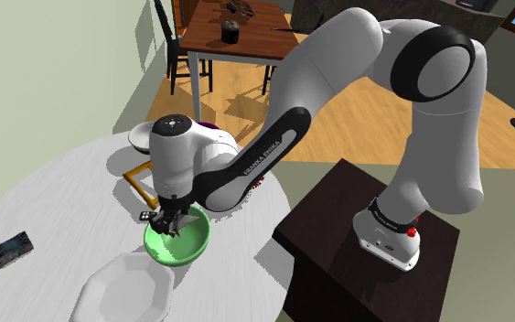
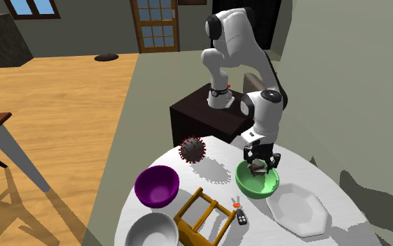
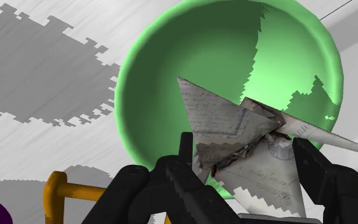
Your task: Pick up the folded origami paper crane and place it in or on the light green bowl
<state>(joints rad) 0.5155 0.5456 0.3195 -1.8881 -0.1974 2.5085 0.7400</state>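
Note:
The folded paper crane [image 3: 234,130], grey-white with printed script, is clasped between my black fingers [image 3: 185,156]. My gripper [image 1: 173,222] is shut on it and hangs just above the light green bowl [image 1: 191,253], over the bowl's inside. In the second exterior view the gripper [image 2: 260,162] points straight down with the crane [image 2: 260,168] at the mouth of the green bowl [image 2: 253,187]. The wrist view has the bowl [image 3: 190,57] right beneath the crane, and one wing tip reaches past the bowl's rim.
A white octagonal plate [image 2: 296,208] lies beside the green bowl. On the round white table also stand a purple bowl [image 2: 156,185], a white bowl [image 2: 149,230], a yellow wooden frame [image 2: 202,213], a small remote [image 2: 240,216] and a dark spiky ball [image 2: 192,149]. The dark stand [image 1: 337,229] adjoins the table.

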